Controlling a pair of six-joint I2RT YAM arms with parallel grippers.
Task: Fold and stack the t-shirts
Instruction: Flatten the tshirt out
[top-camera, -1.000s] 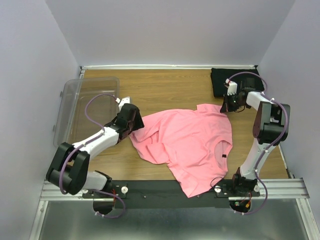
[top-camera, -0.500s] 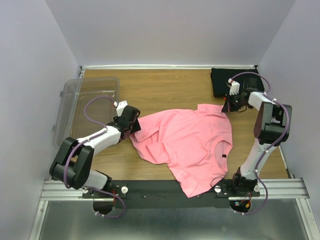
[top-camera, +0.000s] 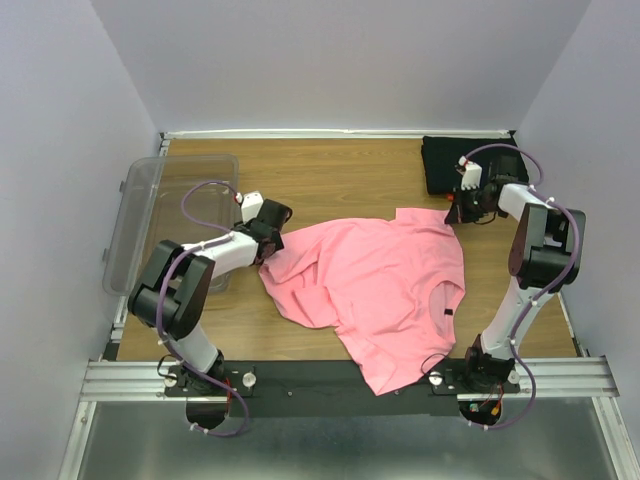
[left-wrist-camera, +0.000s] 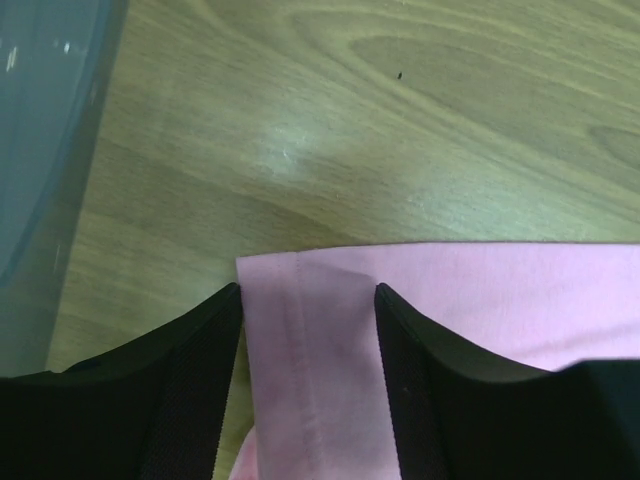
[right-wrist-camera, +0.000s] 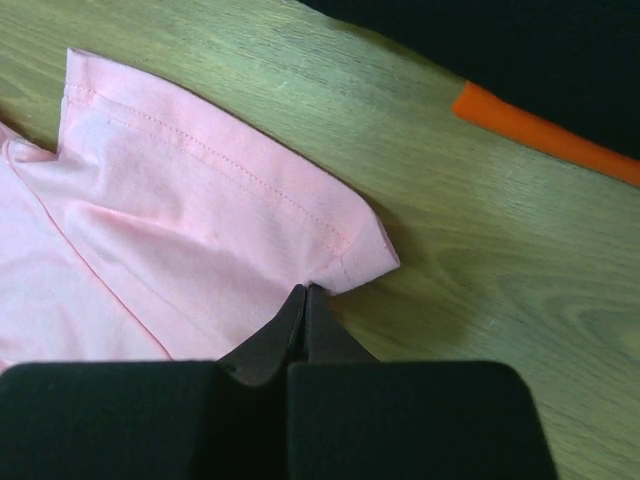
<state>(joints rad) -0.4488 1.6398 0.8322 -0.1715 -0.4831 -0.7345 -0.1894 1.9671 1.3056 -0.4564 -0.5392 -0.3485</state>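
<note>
The bright pink t-shirt (top-camera: 385, 280) lies spread and rumpled on the middle of the wooden table. My left gripper (top-camera: 270, 245) is at the shirt's left corner. In the left wrist view it is open (left-wrist-camera: 308, 300), its two black fingers straddling a hemmed pink flap (left-wrist-camera: 310, 350). My right gripper (top-camera: 455, 215) is at the shirt's far right sleeve. The right wrist view shows it shut (right-wrist-camera: 305, 292), pinching the puckered edge of the pink sleeve (right-wrist-camera: 230, 210). A folded black t-shirt (top-camera: 465, 160) lies at the back right, with an orange-red t-shirt edge (right-wrist-camera: 545, 135) showing beneath it.
A clear plastic tub (top-camera: 170, 215) stands at the left side, close behind my left arm; its wall fills the left of the left wrist view (left-wrist-camera: 40, 120). Bare wood (top-camera: 330, 175) lies between the tub and the black shirt. White walls close in the table.
My left arm has swung its elbow back and the gripper has shifted slightly toward the far side at the shirt's left corner. The right gripper has stayed at the sleeve.
</note>
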